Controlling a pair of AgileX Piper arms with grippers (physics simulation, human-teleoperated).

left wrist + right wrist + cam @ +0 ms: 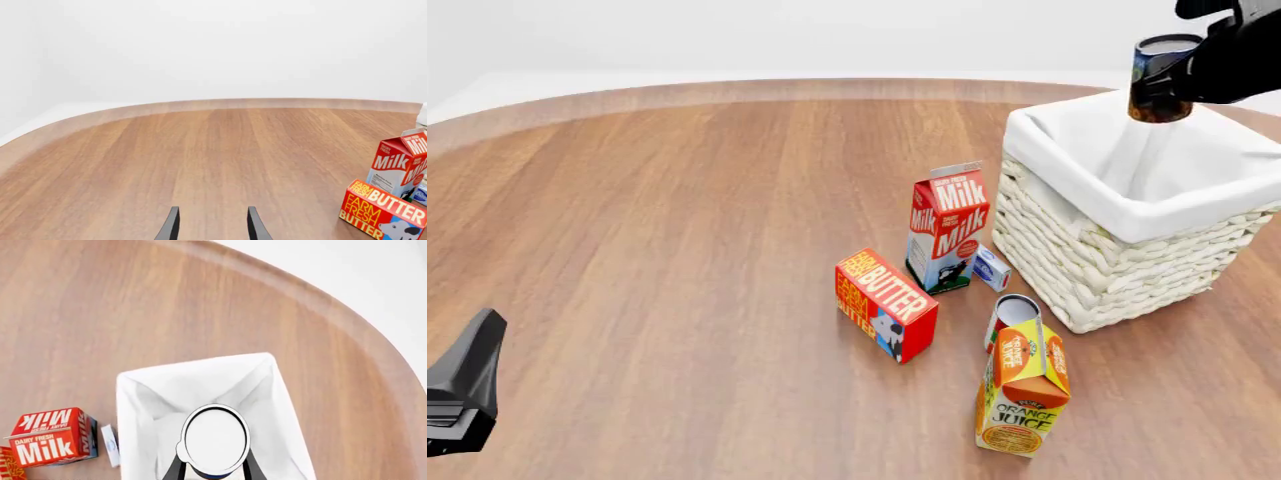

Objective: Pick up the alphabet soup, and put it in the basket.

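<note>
The alphabet soup point(1154, 90), a small can with a blue label, hangs upright above the open basket point(1094, 270), clear of its rim. My right gripper point(1190, 72) is shut on the can from above. In the right wrist view the can's silvery-white top point(215, 439) sits between the two fingers, straight over the basket's white cloth lining point(130, 405). My left gripper point(212, 227) is open and empty, low over the bare table at the front left, and shows in the front view point(461, 395).
Left of the basket stand a milk carton point(950, 225), a butter box point(885, 303) and a small white-blue box point(992, 268). A red-and-white can point(1010, 318) stands in front of the basket, beside an orange juice carton point(1021, 385).
</note>
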